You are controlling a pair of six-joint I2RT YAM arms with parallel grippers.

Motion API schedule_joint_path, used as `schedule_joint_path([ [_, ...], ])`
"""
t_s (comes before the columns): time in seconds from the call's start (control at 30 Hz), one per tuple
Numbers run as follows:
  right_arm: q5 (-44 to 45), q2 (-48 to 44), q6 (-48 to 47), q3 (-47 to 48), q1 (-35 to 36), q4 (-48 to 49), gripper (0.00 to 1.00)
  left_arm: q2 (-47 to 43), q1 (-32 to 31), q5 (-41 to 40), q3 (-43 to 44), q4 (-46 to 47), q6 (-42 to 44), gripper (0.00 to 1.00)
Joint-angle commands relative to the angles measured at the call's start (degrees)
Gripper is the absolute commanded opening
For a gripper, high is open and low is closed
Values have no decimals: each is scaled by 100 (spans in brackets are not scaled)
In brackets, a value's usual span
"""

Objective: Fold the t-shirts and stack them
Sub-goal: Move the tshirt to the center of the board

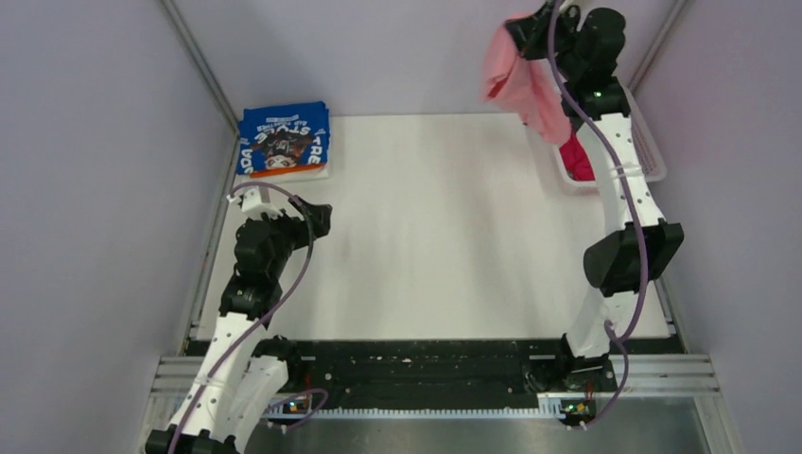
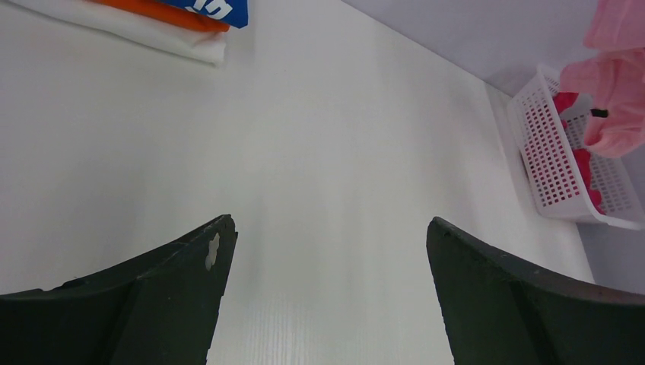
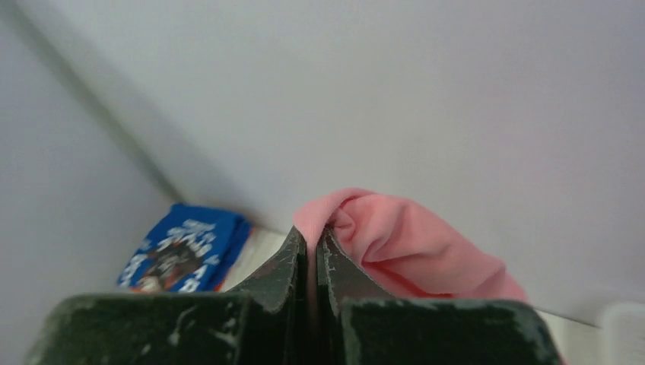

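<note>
High at the back right, my right gripper point(image 1: 523, 26) is shut on the light pink t-shirt point(image 1: 518, 80), which hangs down over the white mesh basket point(image 1: 653, 156). In the right wrist view the pink t-shirt point(image 3: 411, 247) bulges out between the pinched fingertips of the right gripper point(image 3: 312, 236). A magenta t-shirt point(image 1: 577, 161) lies in the basket. The blue t-shirt point(image 1: 284, 140) with white lettering lies folded at the table's back left corner, on top of a small stack. My left gripper point(image 1: 317, 216) stands open and empty low over the left side of the table point(image 1: 444, 236).
In the left wrist view the open left gripper point(image 2: 331, 236) faces bare white table point(image 2: 319, 137); the basket point(image 2: 548, 163) sits at the right, the stack's white and orange layers point(image 2: 163, 26) at top left. Grey walls enclose the table on three sides.
</note>
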Motion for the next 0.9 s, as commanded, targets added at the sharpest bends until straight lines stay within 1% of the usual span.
schedule_joint_path([
  [0.0, -1296, -530, 157, -31, 767, 379, 0, -265, 8, -281, -25, 77, 52, 99],
  [0.13, -1659, -669, -197, -201, 1485, -40, 0, -516, 8, -367, 59, -193, 28, 99],
  [0.2, -1779, -813, -318, -638, 1655, -100, 0, -668, 8, -466, 102, -314, 12, 99],
  [0.27, -1565, -1027, -314, -1387, 1663, 4, 1, -780, 8, -584, 119, -427, -11, 99],
  [0.37, -271, -1406, -620, -2808, 1649, 13, 6, -843, 8, -681, 153, -583, -57, 99],
  [0.4, 266, -1505, -688, -3269, 1615, -27, 9, -840, 8, -681, 168, -611, -79, 99],
  [0.43, 983, -1597, -681, -3727, 1517, -109, 12, -815, 10, -665, 181, -631, -116, 99],
  [0.47, 1470, -1677, -536, -4137, 1379, -182, 23, -767, 8, -631, 175, -643, -143, 99],
  [0.5, 1964, -1751, -332, -4509, 1233, -259, 46, -706, 8, -609, 179, -651, -166, 99],
  [0.53, 2406, -1814, -31, -4826, 1046, -365, 60, -618, 8, -589, 188, -671, -214, 99],
  [0.6, 2887, -1955, 441, -5331, 744, -568, 80, -397, 8, -504, 243, -717, -316, 99],
  [0.63, 3173, -2045, 577, -5500, 695, -640, 94, -245, 8, -436, 270, -736, -383, 99],
  [0.67, 3354, -2134, 600, -5658, 693, -645, 98, -90, 8, -356, 316, -759, -434, 99],
  [0.77, 3120, -2413, 575, -6024, 754, -570, 99, 451, 8, 190, 450, -746, -553, 99],
  [0.83, 3021, -2600, 397, -6210, 1018, -460, 99, 794, 4, 570, 525, -727, -597, 99],
  [0.87, 3029, -2670, 254, -6281, 1261, -415, 99, 956, 7, 800, 552, -730, -617, 99],
])
